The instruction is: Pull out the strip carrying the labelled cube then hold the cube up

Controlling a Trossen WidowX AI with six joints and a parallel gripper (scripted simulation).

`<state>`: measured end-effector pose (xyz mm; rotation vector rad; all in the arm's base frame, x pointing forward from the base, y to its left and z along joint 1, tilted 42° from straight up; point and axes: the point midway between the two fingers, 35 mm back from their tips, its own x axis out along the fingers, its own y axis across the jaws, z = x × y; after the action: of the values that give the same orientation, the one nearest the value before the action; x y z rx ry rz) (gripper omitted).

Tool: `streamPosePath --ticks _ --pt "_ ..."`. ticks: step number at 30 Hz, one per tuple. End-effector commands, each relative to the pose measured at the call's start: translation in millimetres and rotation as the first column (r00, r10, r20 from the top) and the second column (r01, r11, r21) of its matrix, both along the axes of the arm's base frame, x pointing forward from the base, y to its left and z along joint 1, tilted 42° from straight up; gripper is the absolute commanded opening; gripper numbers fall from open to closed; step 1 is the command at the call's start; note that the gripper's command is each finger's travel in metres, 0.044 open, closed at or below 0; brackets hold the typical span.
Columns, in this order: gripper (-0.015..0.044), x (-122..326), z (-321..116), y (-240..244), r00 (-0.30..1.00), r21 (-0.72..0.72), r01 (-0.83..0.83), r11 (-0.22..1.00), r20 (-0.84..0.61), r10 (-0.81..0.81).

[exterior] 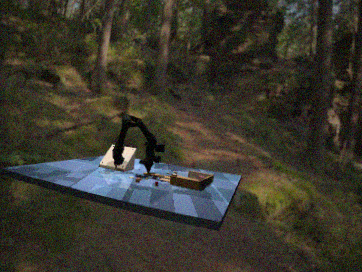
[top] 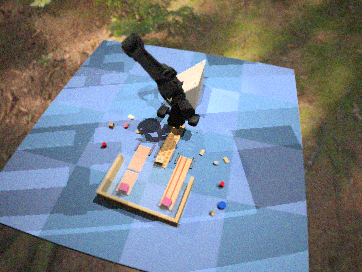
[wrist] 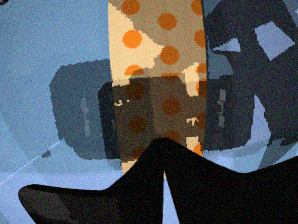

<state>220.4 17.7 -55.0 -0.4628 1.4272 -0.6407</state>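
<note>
A strip with orange dots (top: pixel 171 142) (wrist: pixel 169 55) lies in the middle, its near end about at the open side of the wooden enclosure's line. A small pale cube (top: pixel 159 160) sits at its end away from the arm; its label cannot be read. The left strip (top: pixel 139 159) shows a gap across it and bears a pink cube (top: pixel 123 187). The right strip (top: pixel 179 178), with red lines, bears another pink cube (top: pixel 166 201). My gripper (top: pixel 176 131) (exterior: pixel 148 173) (wrist: pixel 161 144) is shut with nothing between its fingers, at or just over the dotted strip's arm-side end; contact cannot be told.
A wooden wall (top: pixel 137 207) (exterior: pixel 187 181) encloses the far ends of the outer strips on three sides. A pale slanted board (top: pixel 195 82) (exterior: pixel 125 156) stands by the arm. Small items lie on both sides, among them a red ball (top: pixel 104 145) and a blue disc (top: pixel 221 205).
</note>
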Motion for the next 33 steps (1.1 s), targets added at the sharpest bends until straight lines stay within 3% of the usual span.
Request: streamPosePath --ticks 1,24,29,33 --pt "0.0000 -11 -3 -5 0.999 -0.003 0.017 1.000 -0.033 -0.017" --pt "0.0000 -11 -3 -5 0.999 -0.003 0.017 1.000 -0.033 -0.017" --pt "0.0000 2 30 27 0.999 0.000 0.016 1.000 -0.031 -0.016" --pt "0.0000 2 32 28 0.999 -0.001 0.017 1.000 -0.033 -0.017"
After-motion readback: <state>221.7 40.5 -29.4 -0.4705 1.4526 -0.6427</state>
